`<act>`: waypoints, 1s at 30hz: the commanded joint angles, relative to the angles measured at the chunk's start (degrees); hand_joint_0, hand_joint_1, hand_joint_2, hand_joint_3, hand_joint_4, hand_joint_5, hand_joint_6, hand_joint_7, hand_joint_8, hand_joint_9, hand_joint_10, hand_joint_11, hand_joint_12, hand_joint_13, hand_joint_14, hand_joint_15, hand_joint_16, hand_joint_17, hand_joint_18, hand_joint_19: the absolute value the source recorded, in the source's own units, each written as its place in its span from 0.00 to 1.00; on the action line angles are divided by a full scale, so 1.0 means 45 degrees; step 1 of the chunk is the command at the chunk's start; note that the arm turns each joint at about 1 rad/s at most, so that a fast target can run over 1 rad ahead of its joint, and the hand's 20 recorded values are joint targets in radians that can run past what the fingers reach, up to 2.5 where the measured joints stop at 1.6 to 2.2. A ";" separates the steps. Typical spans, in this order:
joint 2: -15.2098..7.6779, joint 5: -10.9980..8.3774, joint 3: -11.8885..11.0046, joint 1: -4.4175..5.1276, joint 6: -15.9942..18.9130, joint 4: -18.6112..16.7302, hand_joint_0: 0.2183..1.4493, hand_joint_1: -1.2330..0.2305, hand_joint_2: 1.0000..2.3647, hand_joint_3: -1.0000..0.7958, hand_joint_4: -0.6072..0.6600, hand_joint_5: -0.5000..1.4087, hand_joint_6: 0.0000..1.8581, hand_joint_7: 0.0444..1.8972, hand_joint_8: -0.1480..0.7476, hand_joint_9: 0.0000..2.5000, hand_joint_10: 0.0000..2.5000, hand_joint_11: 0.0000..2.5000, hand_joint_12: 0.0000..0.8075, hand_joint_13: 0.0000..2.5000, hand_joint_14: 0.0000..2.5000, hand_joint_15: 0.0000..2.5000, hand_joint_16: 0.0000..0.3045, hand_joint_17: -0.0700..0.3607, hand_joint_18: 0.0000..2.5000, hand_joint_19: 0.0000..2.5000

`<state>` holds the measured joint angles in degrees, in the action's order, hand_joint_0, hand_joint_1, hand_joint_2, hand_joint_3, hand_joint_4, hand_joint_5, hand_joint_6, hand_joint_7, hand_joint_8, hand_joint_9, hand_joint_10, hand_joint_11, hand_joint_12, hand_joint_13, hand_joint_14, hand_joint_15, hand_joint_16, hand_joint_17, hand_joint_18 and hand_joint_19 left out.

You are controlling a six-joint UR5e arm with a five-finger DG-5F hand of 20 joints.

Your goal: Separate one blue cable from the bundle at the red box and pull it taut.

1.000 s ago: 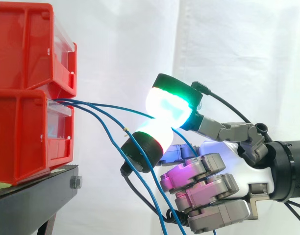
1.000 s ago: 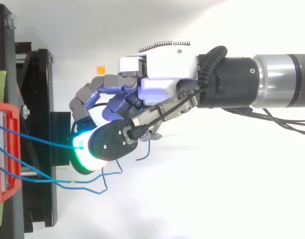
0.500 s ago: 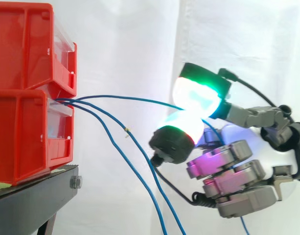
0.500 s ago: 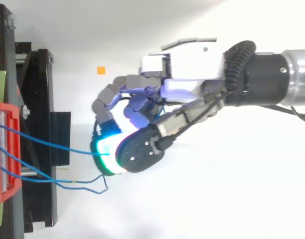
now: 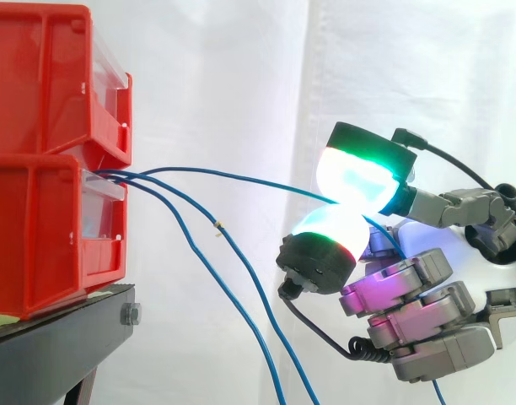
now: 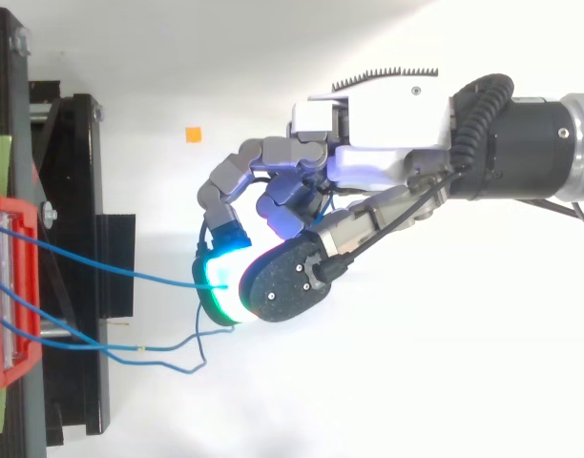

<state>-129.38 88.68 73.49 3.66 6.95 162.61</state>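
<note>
White curtain bkgd. Hand (image 5: 410, 291) pinches one blue cable (image 5: 233, 176) from red box (image 5: 39, 228); thin, limp, likely slippery; grip mid-span.

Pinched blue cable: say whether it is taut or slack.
Nearly taut: the blue cable spans red box to pinching hand in a shallow arc; other cables hang loose.

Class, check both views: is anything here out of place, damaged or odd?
Nothing looks damaged. A small yellowish fleck clings to one slack blue cable hanging from the lower red plastic bin; unclear what it is.
</note>
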 commanded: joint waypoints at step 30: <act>0.0002 0.0001 0.0018 0.0006 -0.0001 0.0017 0.48 0.28 0.01 0.39 0.28 0.16 0.51 0.70 0.44 0.29 0.95 0.54 0.39 0.37 1.00 0.56 0.09 0.30 0.51 0.75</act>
<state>-129.37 88.68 73.54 3.66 6.94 162.64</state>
